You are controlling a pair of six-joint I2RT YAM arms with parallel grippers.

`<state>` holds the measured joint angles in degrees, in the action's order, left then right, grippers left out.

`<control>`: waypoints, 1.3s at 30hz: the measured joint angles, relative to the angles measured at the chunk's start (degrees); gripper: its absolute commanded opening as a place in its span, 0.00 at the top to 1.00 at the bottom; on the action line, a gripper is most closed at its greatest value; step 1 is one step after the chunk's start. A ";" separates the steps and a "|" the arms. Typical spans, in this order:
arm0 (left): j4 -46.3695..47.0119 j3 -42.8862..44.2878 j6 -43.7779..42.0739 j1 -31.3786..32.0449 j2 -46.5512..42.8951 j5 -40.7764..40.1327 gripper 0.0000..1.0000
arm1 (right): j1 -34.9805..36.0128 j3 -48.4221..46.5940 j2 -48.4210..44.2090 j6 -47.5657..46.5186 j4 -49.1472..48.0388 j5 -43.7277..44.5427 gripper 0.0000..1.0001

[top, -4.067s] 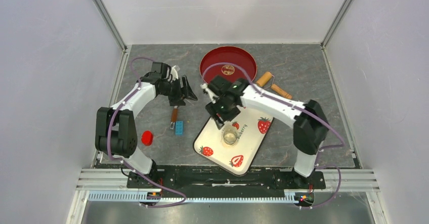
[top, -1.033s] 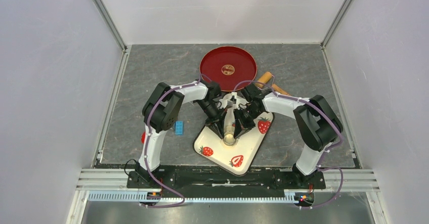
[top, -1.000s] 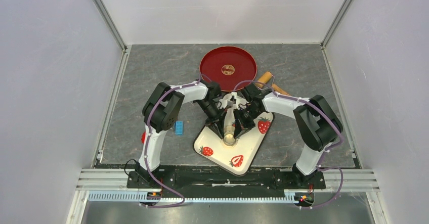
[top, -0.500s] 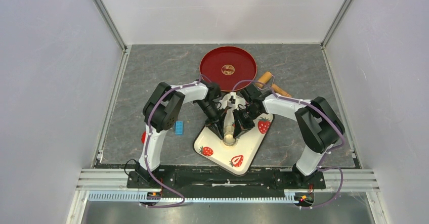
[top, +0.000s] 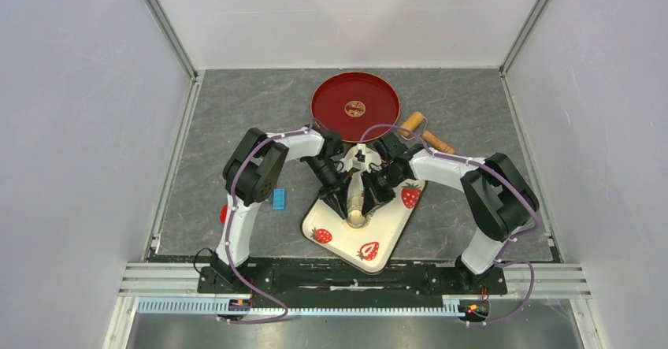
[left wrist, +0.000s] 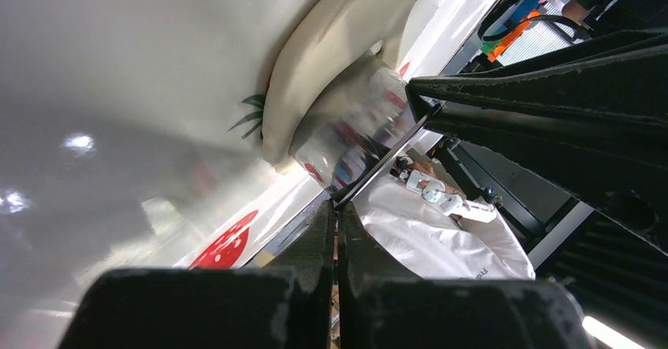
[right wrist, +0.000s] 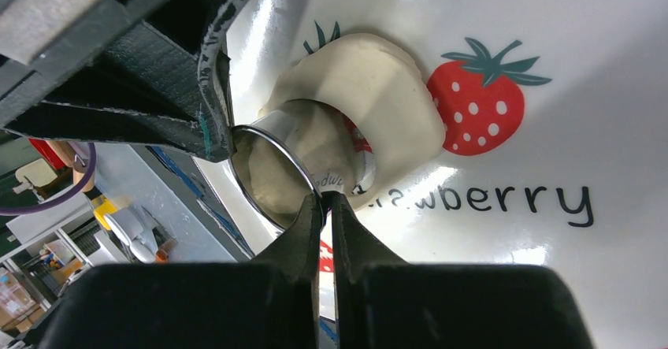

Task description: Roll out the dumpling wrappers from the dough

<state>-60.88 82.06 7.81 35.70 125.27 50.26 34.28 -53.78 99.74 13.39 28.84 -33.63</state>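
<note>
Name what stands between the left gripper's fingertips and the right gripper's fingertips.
A metal ring cutter, set on the flattened dough; the left gripper and right gripper each pinch its rim from opposite sides. The right wrist view shows this best.

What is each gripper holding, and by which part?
The left gripper and right gripper both pinch the metal ring cutter by its rim, on opposite sides. It stands on the dough.

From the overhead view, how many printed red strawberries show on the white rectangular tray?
3 strawberries: near-left corner, near edge, right side of the tray. The left gripper and right gripper may hide more.
</note>
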 measured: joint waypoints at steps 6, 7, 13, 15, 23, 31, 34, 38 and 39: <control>-0.46 -0.33 -0.02 -0.02 0.22 0.17 0.98 | 0.66 0.02 0.00 -0.13 -0.39 0.72 1.00; -0.55 -0.33 -0.04 -0.02 0.26 0.20 0.98 | 0.72 0.02 0.00 -0.13 -0.42 0.90 1.00; -1.70 0.85 -0.70 0.00 1.14 0.42 0.98 | 1.27 0.02 -0.33 0.09 -0.33 2.43 1.00; -2.32 1.31 -1.22 0.00 1.62 0.63 0.98 | 1.64 0.02 -0.59 0.13 -0.26 3.19 1.00; -3.61 2.01 -2.38 0.00 2.78 1.40 0.98 | 3.54 -1.09 -1.25 0.52 1.40 7.74 1.00; -4.61 2.95 -2.80 0.07 3.37 1.11 0.98 | 4.26 -1.73 -1.29 0.50 2.12 9.81 1.00; -5.03 3.21 -2.78 0.15 3.54 0.79 0.98 | 4.52 -2.10 -1.29 0.50 2.34 10.40 1.00; -5.46 3.82 -2.78 0.20 3.72 0.39 0.98 | 4.70 -2.71 -1.01 0.50 3.02 10.80 1.00; -5.64 4.02 -2.78 0.26 3.82 0.28 0.98 | 4.72 -2.91 -0.90 0.50 3.26 10.86 1.00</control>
<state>-66.52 86.08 5.04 35.97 129.10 50.54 39.00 -56.69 98.85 13.89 32.10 -22.76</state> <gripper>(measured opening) 0.029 0.017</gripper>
